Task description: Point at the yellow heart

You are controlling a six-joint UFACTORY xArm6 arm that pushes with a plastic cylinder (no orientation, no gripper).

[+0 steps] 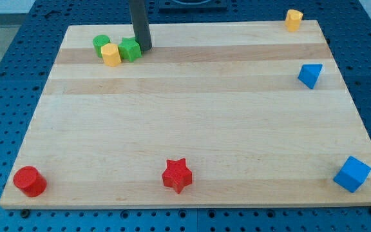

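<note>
A small yellow block (294,19), seemingly the heart, stands at the board's top right corner. My tip (143,49) is far from it, at the view's top left, right against the right side of a green star-like block (129,49). A second yellow block (111,55), which looks six-sided, sits just left of that green block. A round green block (100,43) is behind it. These three blocks form a tight cluster.
A blue triangle (310,75) lies at the right edge below the yellow heart. A blue cube (351,173) is at the bottom right. A red star (176,175) is at the bottom middle and a red cylinder (29,181) at the bottom left.
</note>
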